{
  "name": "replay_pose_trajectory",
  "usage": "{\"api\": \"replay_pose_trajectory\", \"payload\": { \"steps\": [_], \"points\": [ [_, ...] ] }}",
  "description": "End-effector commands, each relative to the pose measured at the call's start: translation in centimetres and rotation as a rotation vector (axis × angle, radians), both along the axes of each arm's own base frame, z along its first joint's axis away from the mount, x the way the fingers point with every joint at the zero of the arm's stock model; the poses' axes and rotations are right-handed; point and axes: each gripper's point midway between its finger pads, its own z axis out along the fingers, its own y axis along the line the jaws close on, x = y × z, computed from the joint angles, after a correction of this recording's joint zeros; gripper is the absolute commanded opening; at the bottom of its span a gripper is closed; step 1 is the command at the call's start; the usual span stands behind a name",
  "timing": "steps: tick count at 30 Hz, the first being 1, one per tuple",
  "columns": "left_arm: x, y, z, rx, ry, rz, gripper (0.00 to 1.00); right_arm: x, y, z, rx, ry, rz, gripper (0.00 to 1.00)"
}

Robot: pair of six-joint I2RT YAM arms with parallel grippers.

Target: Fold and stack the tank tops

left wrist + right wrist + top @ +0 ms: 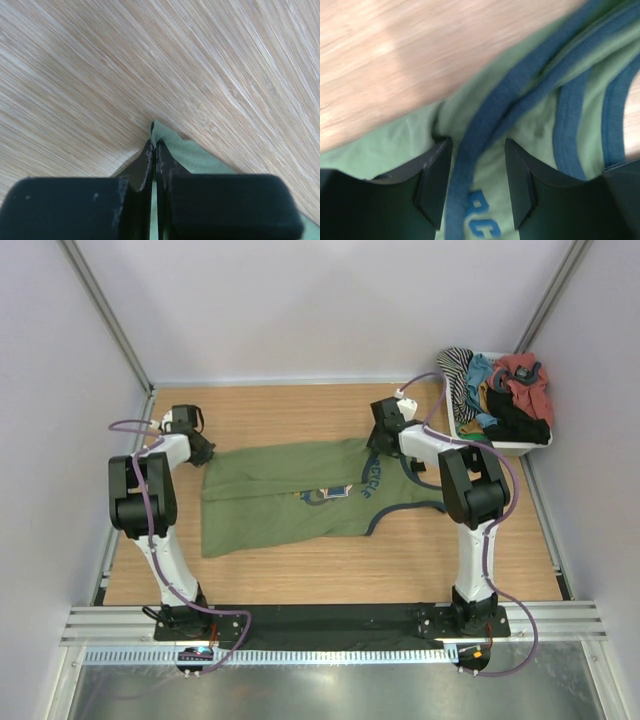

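Note:
The olive green tank top [280, 500] lies across the middle of the table, its back part folded over towards the front, with blue lettering and dark trim towards its right end. My left gripper [204, 451] is shut on its far left corner; in the left wrist view the green cloth [200, 160] comes out from between the closed jaws of that gripper [154, 146]. My right gripper [378, 447] is low over the far right end, open. Its fingers straddle a strip of blue trim [520, 95] on the green tank top [395, 150], gripper [479, 150] not closed on it. A black garment [520, 425] lies in the bin.
A white bin [497, 448] at the back right holds a heap of clothes: striped [458, 370], teal [480, 375] and red [520, 375]. Bare wooden table [300, 410] lies behind and in front of the green top. Side walls stand close on both sides.

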Motion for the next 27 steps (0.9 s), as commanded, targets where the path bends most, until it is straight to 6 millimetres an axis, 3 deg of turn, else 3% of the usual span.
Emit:
{"api": "replay_pose_trajectory", "payload": {
  "steps": [1,2,3,4,6,8,11,13,15,17,18,20,21,22,23,24,25,26,27],
  "points": [
    [1.4,-0.1,0.9,0.013,-0.031,-0.007,0.0,0.9,-0.1,0.4,-0.027,0.01,0.003,0.49],
    [1.6,-0.2,0.8,0.013,-0.031,-0.008,0.0,1.1,-0.2,0.1,-0.036,0.012,0.0,0.43],
    [1.7,-0.3,0.7,0.013,-0.03,-0.011,0.0,1.3,-0.4,-0.2,-0.04,0.016,-0.005,0.28],
    [2.2,-0.3,1.0,0.015,-0.039,-0.01,0.0,2.0,-1.1,0.0,-0.039,0.008,-0.024,0.19],
    [3.1,-0.5,0.9,0.011,-0.043,-0.012,0.0,2.7,-1.8,-0.3,-0.013,0.009,-0.043,0.09],
    [3.6,-0.8,0.2,0.007,-0.025,-0.017,0.0,4.2,-3.0,0.1,0.038,-0.003,-0.059,0.08],
    [5.9,-1.3,1.0,0.007,-0.06,-0.021,0.0,6.4,-4.3,0.1,0.062,-0.022,-0.075,0.07],
    [7.9,-1.6,0.8,0.01,-0.081,-0.014,0.0,8.0,-4.4,0.1,0.062,-0.037,-0.055,0.19],
    [9.5,-2.6,1.1,-0.028,-0.103,-0.052,0.04,9.1,-4.0,1.0,0.078,-0.049,-0.028,0.43],
    [9.7,-2.9,2.1,-0.024,-0.124,-0.061,0.15,9.2,-3.7,2.0,0.084,-0.062,0.001,0.46],
    [9.3,-2.7,3.6,0.003,-0.15,-0.061,0.34,8.9,-3.6,2.2,0.087,-0.069,0.01,0.49],
    [9.0,-2.7,5.6,0.021,-0.202,-0.072,0.53,8.5,-3.4,5.2,0.091,-0.13,0.028,0.54],
    [8.0,-2.6,5.5,0.023,-0.193,-0.068,0.57,7.8,-3.3,5.2,0.095,-0.133,0.037,0.56],
    [7.7,-2.9,8.0,0.026,-0.238,-0.083,0.6,7.3,-3.2,5.8,0.096,-0.145,0.047,0.57],
    [7.2,-3.1,8.8,0.029,-0.243,-0.088,0.62,6.9,-3.2,8.5,0.107,-0.193,0.05,0.58],
    [6.2,-3.3,8.9,0.03,-0.231,-0.09,0.64,5.7,-3.2,7.9,0.112,-0.182,0.058,0.6],
    [5.3,-3.5,11.6,0.029,-0.281,-0.085,0.65,5.0,-2.7,8.7,0.12,-0.195,0.071,0.6],
    [4.5,-3.5,12.3,0.03,-0.294,-0.081,0.67,4.1,-2.5,11.0,0.132,-0.241,0.082,0.6],
    [3.0,-4.5,11.9,0.025,-0.28,-0.097,0.68,2.4,-2.4,10.1,0.125,-0.22,0.091,0.6]
  ]
}}
